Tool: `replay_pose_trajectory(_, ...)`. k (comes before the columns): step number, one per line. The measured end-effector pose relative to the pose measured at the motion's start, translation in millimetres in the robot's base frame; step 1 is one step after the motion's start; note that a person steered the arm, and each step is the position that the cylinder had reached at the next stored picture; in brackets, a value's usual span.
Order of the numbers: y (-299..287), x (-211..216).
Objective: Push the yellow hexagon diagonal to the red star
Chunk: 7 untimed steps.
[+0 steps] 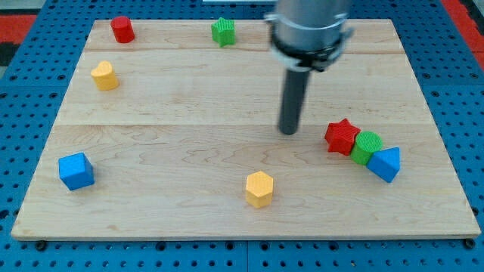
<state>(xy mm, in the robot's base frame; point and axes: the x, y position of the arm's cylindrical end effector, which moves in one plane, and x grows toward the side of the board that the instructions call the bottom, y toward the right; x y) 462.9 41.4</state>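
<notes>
Counter (189, 98): a pale wooden board on a blue perforated base; it carries every block, and all of them stand loose on its bare surface.
Blue cube (76, 171): farthest toward the view's left, low on the counter, alone.
Yellow block (105, 75): rounded in shape, at about 1 o'clock from the blue cube, well apart from it.
Red cylinder (122, 29): near the view's top edge of the counter, at about 1 o'clock from the yellow block.
Green block (223, 32): ridged, shape hard to make out, at the view's top, well to 3 o'clock of the red cylinder.
Yellow hexagon (259, 189): the task's block, low on the counter near the middle, standing alone; it lies at about 8 o'clock from the red star, well apart from it.
My tip (289, 132): the lower end of the dark rod, on the counter at about 1 o'clock from the yellow hexagon and at 9 o'clock from the red star, touching neither.
End effector: a plain rod with no jaws, so spread or pressed together cannot be told.
Red star (341, 137): on the view's right, first of a tight cluster.
Green cylinder (367, 146): touching the red star at its 4 o'clock.
Blue triangular block (385, 164): against the green cylinder at its 4 o'clock.
</notes>
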Motion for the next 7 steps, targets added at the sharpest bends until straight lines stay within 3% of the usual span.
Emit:
replay_pose_trajectory(2,-171,52)
replay_pose_trajectory(3,-178,88)
replay_pose_trajectory(4,-108,116)
replay_pose_trajectory(5,-38,112)
replay_pose_trajectory(7,50,109)
